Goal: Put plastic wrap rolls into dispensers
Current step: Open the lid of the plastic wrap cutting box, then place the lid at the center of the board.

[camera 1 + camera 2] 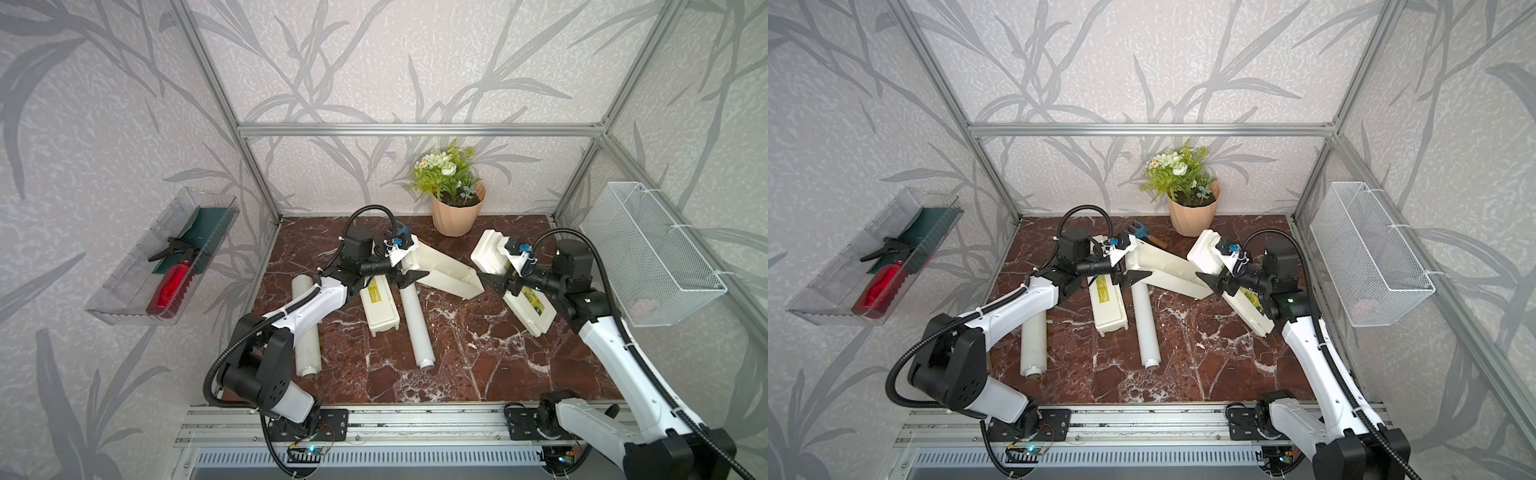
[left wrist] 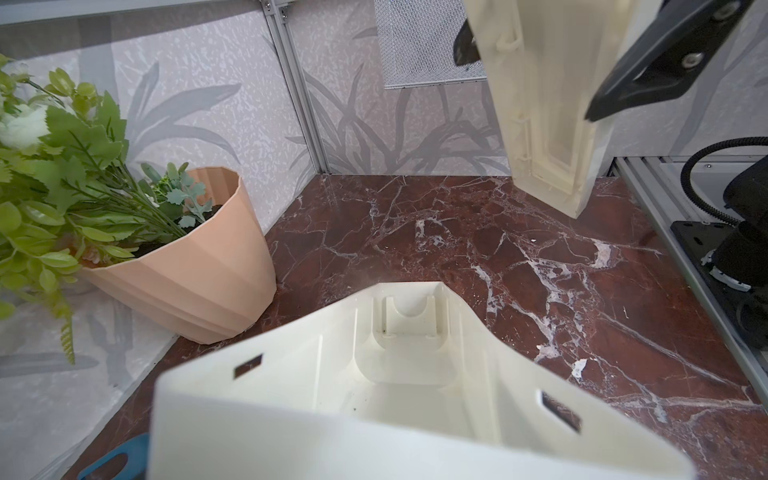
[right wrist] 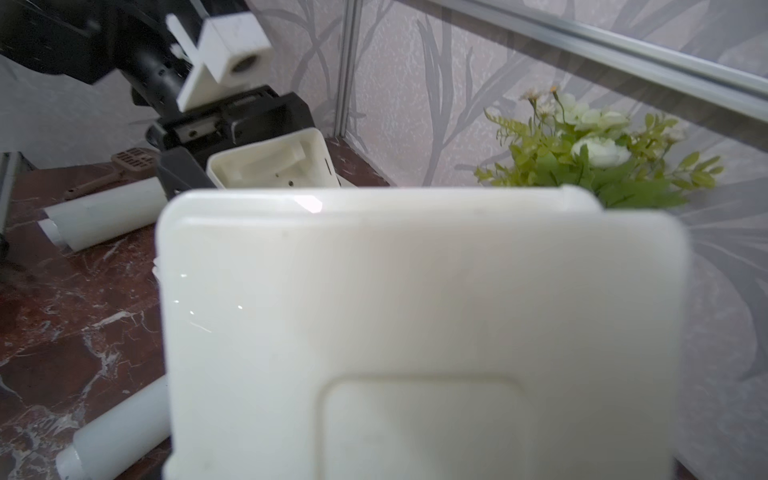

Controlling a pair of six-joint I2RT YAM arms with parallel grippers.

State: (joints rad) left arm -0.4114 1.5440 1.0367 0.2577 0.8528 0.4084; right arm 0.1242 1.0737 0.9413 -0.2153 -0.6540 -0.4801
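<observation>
A red-brown marble table (image 1: 478,361) fills the scene, and a peach flower pot (image 1: 455,212) at its back edge serves as the reference point. Far right of the pot, a white wire basket (image 1: 648,249) hangs on the wall. Far left of the pot is a clear wall tray (image 1: 124,278).

Just front-right of the pot, the right dispenser (image 1: 536,311) is a long cream box with its yellow-green label facing up. It is tilted, with the end nearer the pot raised. Just front-left of the pot, the left dispenser (image 1: 444,270) is an open cream trough that slants down toward the table. A flat cream piece (image 1: 380,307) with a yellow-green label lies farther front-left of the pot; whether it joins the trough is unclear.

Both plastic wrap rolls lie on the table outside the boxes. The middle roll (image 1: 417,328) is in front of the pot, beside the labelled piece. The left roll (image 1: 306,336) is farther left, partly under the left arm (image 1: 307,307).

A red spray bottle (image 1: 168,289) lies in the tray. The right gripper (image 1: 492,280) grasps the right dispenser across its width, with a black finger on each side. The left gripper (image 1: 411,277) clasps the trough's raised end. A small blue rake (image 1: 1138,227) lies just left of the pot.
</observation>
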